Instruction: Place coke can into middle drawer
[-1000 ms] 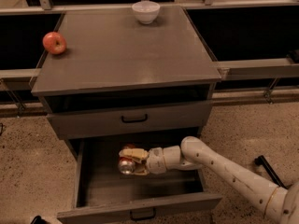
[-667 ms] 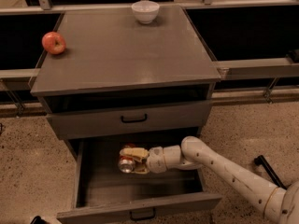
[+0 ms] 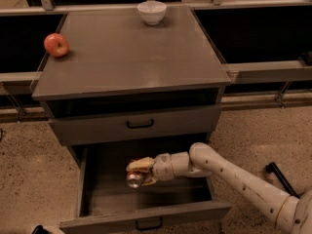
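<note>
The middle drawer (image 3: 146,213) is pulled open below the cabinet top, with its small black handle on the front panel. My gripper (image 3: 138,172) reaches into it from the right on a white arm and is letting go of the coke can (image 3: 134,179). The can lies on its side with its silver end facing the camera, just above the drawer floor near the middle. The can's red body is mostly hidden by the fingers (image 3: 140,164).
A red apple (image 3: 56,44) sits at the left edge of the cabinet top (image 3: 126,52). A white bowl (image 3: 151,11) stands at the back. The upper drawer (image 3: 136,125) is closed. Speckled floor lies on both sides.
</note>
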